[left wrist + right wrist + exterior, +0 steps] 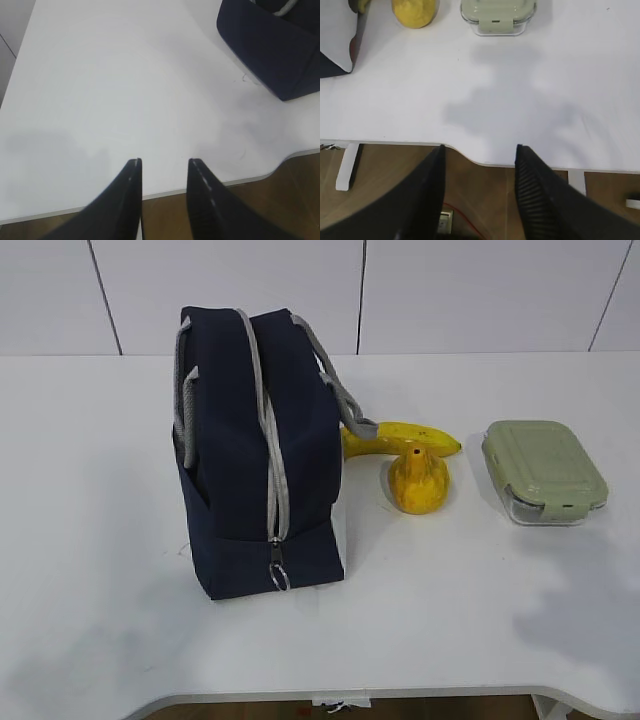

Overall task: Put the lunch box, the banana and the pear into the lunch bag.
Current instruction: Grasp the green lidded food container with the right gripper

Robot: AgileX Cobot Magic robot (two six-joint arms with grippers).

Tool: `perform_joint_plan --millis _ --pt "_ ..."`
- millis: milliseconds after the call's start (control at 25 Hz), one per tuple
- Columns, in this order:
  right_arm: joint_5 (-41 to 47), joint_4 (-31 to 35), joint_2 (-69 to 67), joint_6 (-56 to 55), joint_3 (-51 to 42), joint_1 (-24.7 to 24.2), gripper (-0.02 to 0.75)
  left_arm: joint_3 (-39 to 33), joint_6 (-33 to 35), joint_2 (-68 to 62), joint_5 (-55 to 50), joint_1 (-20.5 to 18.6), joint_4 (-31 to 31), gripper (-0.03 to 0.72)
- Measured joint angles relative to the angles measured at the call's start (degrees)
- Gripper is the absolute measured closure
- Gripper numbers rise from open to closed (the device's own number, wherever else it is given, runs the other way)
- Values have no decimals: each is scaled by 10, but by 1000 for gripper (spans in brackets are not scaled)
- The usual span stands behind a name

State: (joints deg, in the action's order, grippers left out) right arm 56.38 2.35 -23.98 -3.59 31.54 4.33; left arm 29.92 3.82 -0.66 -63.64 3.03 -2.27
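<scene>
The navy lunch bag (pixel 258 450) stands upright at centre-left with its grey zipper open down to the ring pull (pixel 279 576); one corner of the lunch bag (pixel 272 47) shows in the left wrist view. The banana (pixel 405 438) lies behind the pear (pixel 418 480), just right of the bag. Further right sits the lunch box (pixel 543 470) with its sage-green lid on. The pear (pixel 415 12) and lunch box (pixel 497 16) also show at the top of the right wrist view. My left gripper (pixel 164 162) and right gripper (pixel 479 147) both hang open and empty over the table's front edge.
The white table (pixel 100 500) has a curved front edge (pixel 360 695). Brown floor and a white table leg (pixel 347 167) lie below it. A white panelled wall stands behind the table.
</scene>
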Motion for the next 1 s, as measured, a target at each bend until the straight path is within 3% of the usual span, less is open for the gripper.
perform_joint_plan --millis 320,840,1000 --pt "-70 11 -156 -25 66 0 388 0 0 0 0 0 0 452" --pt "-74 29 -378 -27 224 0 388 0 0 0 0 0 0 449" --pt "-74 57 -415 -26 248 -27 388 0 0 0 0 0 0 449"
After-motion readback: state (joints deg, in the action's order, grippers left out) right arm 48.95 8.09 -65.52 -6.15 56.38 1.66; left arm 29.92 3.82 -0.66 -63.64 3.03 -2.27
